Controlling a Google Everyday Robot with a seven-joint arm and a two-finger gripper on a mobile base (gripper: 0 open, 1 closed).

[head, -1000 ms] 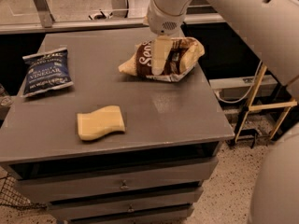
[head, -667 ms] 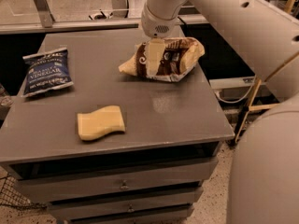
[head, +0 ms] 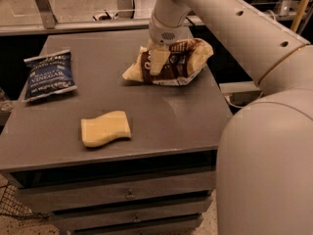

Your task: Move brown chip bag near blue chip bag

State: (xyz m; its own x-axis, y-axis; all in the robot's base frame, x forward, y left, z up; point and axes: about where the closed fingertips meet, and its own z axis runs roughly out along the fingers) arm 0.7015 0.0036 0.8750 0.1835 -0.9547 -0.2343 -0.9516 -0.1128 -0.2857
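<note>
The brown chip bag (head: 178, 62), puffy with a dark brown middle and pale tan ends, lies on the grey cabinet top (head: 161, 116) at the back right. My gripper (head: 156, 62) hangs from the pale arm and is down on the bag's left half, touching it. The blue chip bag (head: 48, 75), flat navy with white "VINEGAR" lettering, lies at the far left of the top, well apart from the brown bag.
A wavy yellow sponge (head: 105, 129) lies near the front of the top, between the two bags and closer to me. The cabinet has drawers (head: 129, 195) below. My arm's large pale body (head: 264, 170) fills the right side.
My gripper has shifted a little to the left over the brown chip bag. The bag, the blue bag and the sponge lie where they were.
</note>
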